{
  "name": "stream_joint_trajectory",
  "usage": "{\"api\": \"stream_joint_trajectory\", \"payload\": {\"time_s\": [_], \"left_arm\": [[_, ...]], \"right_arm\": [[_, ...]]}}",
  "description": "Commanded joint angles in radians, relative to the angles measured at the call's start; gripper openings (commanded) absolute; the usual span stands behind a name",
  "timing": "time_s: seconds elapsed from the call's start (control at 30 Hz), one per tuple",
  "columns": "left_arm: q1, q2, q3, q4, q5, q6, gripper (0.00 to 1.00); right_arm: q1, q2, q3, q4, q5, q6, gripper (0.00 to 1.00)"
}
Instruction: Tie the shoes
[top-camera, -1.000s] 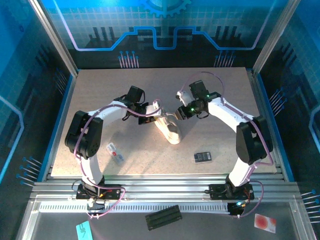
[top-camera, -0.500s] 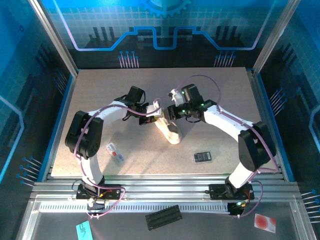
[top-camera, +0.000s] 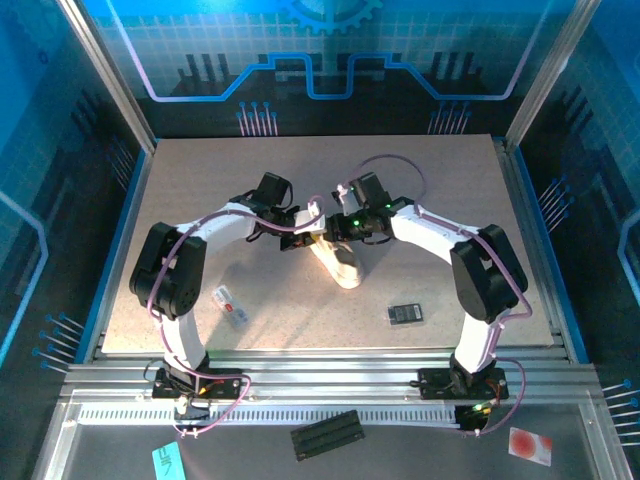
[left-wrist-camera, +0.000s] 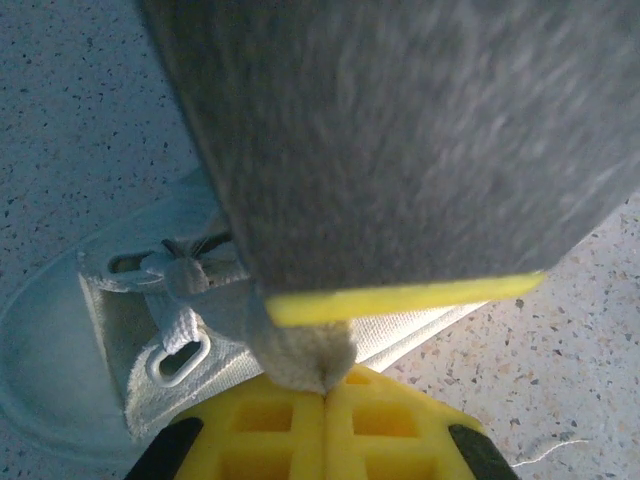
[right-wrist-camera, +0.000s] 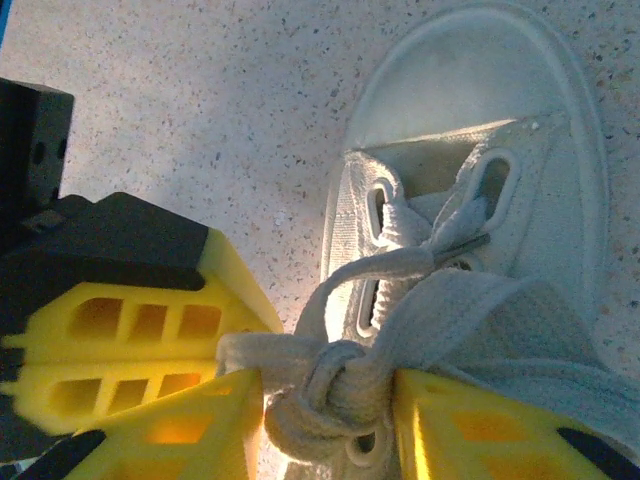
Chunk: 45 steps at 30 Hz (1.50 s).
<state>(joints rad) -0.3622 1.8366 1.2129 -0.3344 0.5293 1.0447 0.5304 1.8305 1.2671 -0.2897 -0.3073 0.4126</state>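
Two grippers, one closed on lace and one still closing, meet nose to nose over the laced part of the sneaker (right-wrist-camera: 470, 130). My right gripper (right-wrist-camera: 328, 425) has its yellow fingers drawn narrow on the lace knot (right-wrist-camera: 320, 395). As far as I can judge, the pads are closing on it from either side. My left gripper (left-wrist-camera: 325, 400) has its fingers fully together, pinching a lace loop (left-wrist-camera: 300, 360) at the tips. A blurred grey mass hangs just above that loop, and I cannot tell what it is.

Seen from my right wrist, the left gripper's fingers sit just beside mine, nearly touching the knot. The sneaker runs straight out ahead of my right fingertips, eyelets first and the rounded toe farthest off. Seen from my left wrist, the same shoe lies off to one side of the pinch, with the toe pointing left.

From above, its long axis runs from the point where my grippers meet back toward my bases, so the line between my two grippers crosses it. Neither arm is nearer. Both elbows are swung outward and both wrists are turned in to face each other. I judge the next pull should go outward along that crossing line, each arm to its own side.

Well apart on the table (top-camera: 450, 190) lie a black device (top-camera: 405, 313) and a white-and-red packet (top-camera: 230, 306).
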Motion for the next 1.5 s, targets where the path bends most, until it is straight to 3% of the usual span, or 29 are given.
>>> {"api": "stream_joint_trajectory", "payload": {"time_s": [0.0,0.2,0.7,1.27,1.4,1.47], "left_arm": [[0.002,-0.04,-0.001,0.002,0.048,-0.005,0.0],[0.026,-0.063,-0.017,-0.009,0.037,0.002,0.0],[0.075,-0.095,-0.063,-0.039,0.008,0.017,0.0],[0.135,-0.137,-0.112,-0.075,-0.025,0.041,0.0],[0.135,-0.125,-0.1,-0.079,-0.017,0.036,0.0],[0.135,-0.124,-0.096,-0.066,-0.01,0.017,0.12]], "right_arm": [[0.013,0.025,0.034,-0.059,0.045,0.01,0.38],[-0.006,0.018,0.015,-0.076,0.092,0.025,0.26],[-0.018,-0.002,-0.015,-0.074,0.094,0.034,0.25],[-0.028,-0.02,-0.025,-0.075,0.087,0.042,0.28],[-0.027,-0.036,-0.017,-0.069,0.069,0.045,0.37],[-0.033,-0.051,-0.006,-0.077,0.053,0.042,0.44]]}}
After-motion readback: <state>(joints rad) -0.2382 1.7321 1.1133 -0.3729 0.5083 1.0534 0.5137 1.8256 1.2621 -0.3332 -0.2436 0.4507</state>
